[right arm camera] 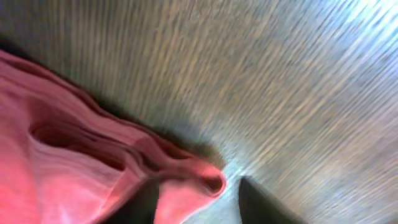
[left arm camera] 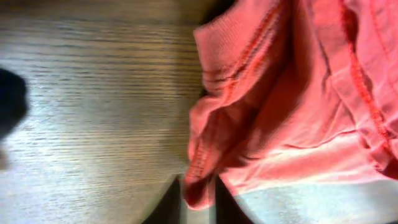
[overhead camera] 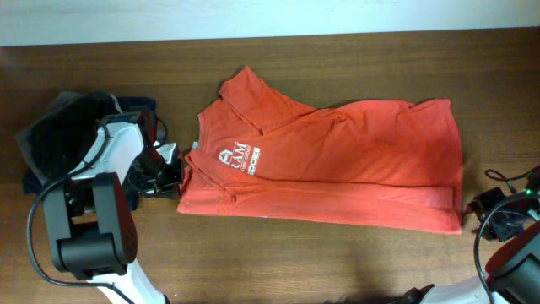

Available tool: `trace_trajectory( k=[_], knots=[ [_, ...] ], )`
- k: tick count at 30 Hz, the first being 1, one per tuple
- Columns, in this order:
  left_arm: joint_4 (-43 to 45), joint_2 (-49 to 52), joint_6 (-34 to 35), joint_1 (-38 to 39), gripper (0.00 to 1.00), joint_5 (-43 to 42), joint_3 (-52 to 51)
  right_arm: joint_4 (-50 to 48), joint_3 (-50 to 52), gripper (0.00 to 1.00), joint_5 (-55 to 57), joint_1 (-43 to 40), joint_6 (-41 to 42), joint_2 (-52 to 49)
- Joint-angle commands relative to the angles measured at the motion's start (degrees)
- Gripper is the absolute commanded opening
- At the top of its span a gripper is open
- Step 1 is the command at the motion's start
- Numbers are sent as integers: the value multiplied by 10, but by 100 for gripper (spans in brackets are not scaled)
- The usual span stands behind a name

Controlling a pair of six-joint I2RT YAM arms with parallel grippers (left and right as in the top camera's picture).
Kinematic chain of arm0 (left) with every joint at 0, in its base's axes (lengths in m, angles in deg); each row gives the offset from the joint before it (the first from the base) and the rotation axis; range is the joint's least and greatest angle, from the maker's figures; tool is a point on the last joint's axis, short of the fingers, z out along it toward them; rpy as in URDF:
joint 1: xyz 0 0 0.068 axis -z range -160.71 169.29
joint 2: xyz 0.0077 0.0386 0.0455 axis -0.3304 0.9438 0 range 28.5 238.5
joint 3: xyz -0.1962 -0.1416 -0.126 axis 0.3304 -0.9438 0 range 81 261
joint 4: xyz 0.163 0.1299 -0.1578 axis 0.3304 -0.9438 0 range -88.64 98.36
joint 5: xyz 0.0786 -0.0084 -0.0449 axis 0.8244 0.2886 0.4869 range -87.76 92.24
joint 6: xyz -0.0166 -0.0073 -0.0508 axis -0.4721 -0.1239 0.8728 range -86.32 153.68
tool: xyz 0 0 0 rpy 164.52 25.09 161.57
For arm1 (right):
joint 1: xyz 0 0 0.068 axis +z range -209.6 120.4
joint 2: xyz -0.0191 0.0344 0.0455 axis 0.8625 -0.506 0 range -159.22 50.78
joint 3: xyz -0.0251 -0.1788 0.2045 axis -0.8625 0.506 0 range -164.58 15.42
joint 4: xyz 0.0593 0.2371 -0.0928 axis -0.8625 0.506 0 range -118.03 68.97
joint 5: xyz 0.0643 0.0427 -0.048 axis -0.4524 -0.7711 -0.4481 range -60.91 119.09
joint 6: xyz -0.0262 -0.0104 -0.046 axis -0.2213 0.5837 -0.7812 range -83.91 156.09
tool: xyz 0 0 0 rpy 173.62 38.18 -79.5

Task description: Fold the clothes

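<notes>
The red-orange shirt lies flat across the middle of the table, white lettering near its left end, a sleeve pointing to the back left. My left gripper is at the shirt's left edge. In the left wrist view its fingers are starting to open at a fold of the shirt's hem. My right gripper is at the shirt's front right corner. In the right wrist view its fingers are spread apart, with the shirt's corner lying loose between them.
A pile of dark folded garments sits at the back left, behind the left arm. A black cable lies by the right arm. Bare wooden table runs along the front and the back.
</notes>
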State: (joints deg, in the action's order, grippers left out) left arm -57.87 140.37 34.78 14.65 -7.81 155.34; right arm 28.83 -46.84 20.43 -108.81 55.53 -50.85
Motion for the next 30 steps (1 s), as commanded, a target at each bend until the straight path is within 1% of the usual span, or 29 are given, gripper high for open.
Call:
trace_trajectory(
  k=[1, 3, 7, 10, 12, 15, 19, 23, 25, 26, 29, 30],
  knots=[
    [-9, -20, -3, -8, 27, 14, -3, 4, -9, 58, 19, -11, 8, 19],
    [-19, -29, -3, -8, 35, 13, 3, 11, -16, 59, 16, -18, 10, 24],
    [-43, -64, -3, -8, 39, 13, 38, 37, -56, 60, -2, -26, 2, 55],
    [-42, -93, -8, -5, 43, 6, 77, 52, -92, 60, -61, -26, -29, 90],
    [-25, -110, -34, 3, 43, -20, 106, 62, -120, 60, -119, -24, -53, 115],
    [17, -119, -116, 28, 41, -70, 140, 69, -154, 60, -198, -10, -103, 151],
    [113, -113, -190, 82, 41, -62, 147, 69, -169, 59, -257, 35, -146, 199],
    [194, -77, -195, 137, 42, -38, 147, 70, -169, 59, -252, 93, -147, 222],
    [232, -43, -189, 157, 44, -24, 147, 73, -169, 59, -251, 119, -147, 222],
    [272, -11, -139, 164, 48, -7, 147, 77, -169, 59, -243, 137, -147, 221],
    [348, 40, -19, 157, 50, -1, 147, 86, -169, 59, -218, 154, -146, 221],
    [374, 54, 11, 153, 50, -9, 147, 90, -169, 59, -215, 157, -146, 221]
  ],
)
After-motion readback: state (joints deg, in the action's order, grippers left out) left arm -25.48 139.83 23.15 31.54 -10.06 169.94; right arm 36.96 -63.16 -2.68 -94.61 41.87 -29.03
